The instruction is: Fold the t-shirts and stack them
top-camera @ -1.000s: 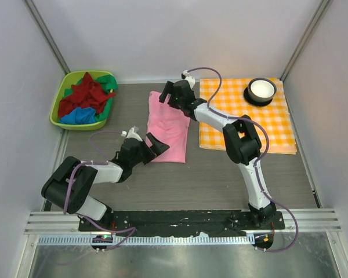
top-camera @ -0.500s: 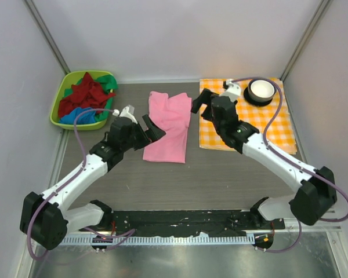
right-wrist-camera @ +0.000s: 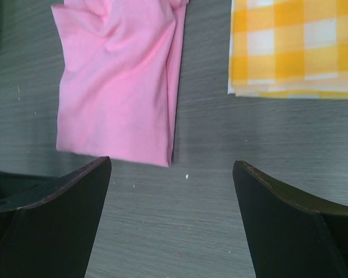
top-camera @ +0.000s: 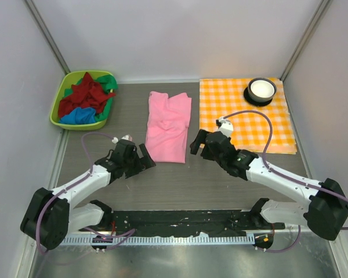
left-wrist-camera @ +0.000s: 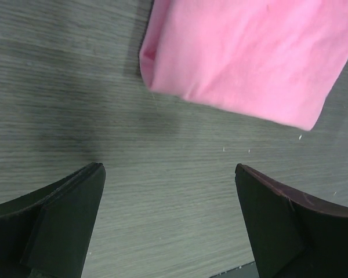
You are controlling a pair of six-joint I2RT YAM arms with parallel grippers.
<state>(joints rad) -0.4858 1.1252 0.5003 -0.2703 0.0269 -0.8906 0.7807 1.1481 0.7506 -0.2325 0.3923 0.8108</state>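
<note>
Take the pink t-shirt [top-camera: 169,126] as your reference. It lies flat on the table [top-camera: 232,179] as a long strip, and its long axis runs near to far in the overhead view. The left gripper [top-camera: 142,160] sits just off its near left corner and the right gripper [top-camera: 195,145] just off its near right corner. Both have their fingers wide apart and hold nothing. The left arm is clearly nearer. The next fold probably crosses the long axis, so approach the near edge. The remaining shirts [top-camera: 84,99] lie heaped in the green basket [top-camera: 57,119], far left of the pink t-shirt.
</note>
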